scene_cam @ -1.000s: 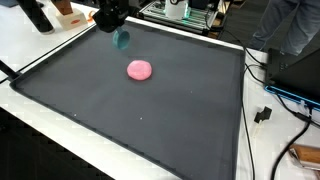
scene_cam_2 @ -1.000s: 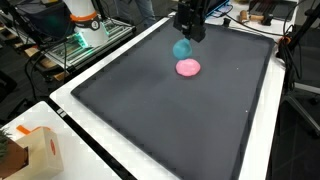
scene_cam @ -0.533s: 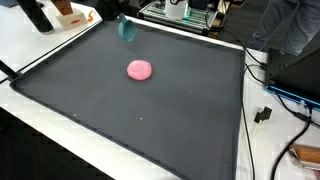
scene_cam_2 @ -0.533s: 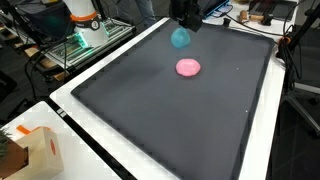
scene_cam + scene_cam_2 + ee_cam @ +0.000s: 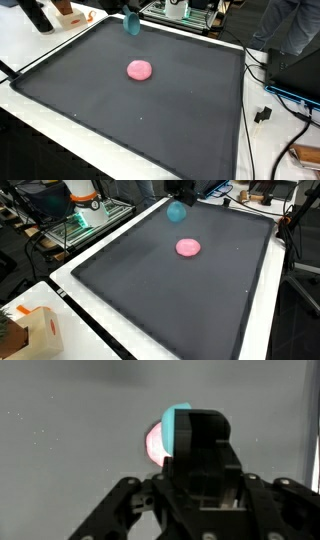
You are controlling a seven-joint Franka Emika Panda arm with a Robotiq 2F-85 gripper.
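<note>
Hanging high above the mat (image 5: 150, 300), the end effector (image 5: 190, 435) pinches the teal scoop (image 5: 176, 212); I'd hold it firm and level, well clear of the pink lump (image 5: 188, 247).

Teal scoop (image 5: 131, 24): small, round, smooth. It is clamped in the end effector (image 5: 192, 432) and held clear above the dark surface (image 5: 180, 110), near its far edge. In both exterior views it sits at about 11 o'clock from the pink lump (image 5: 139, 70).

Pink lump: flattened, rounded, lying flat on the surface, untouched. In the wrist view it (image 5: 153, 446) shows at 8 o'clock from the teal scoop (image 5: 177, 422), partly hidden behind it.
</note>
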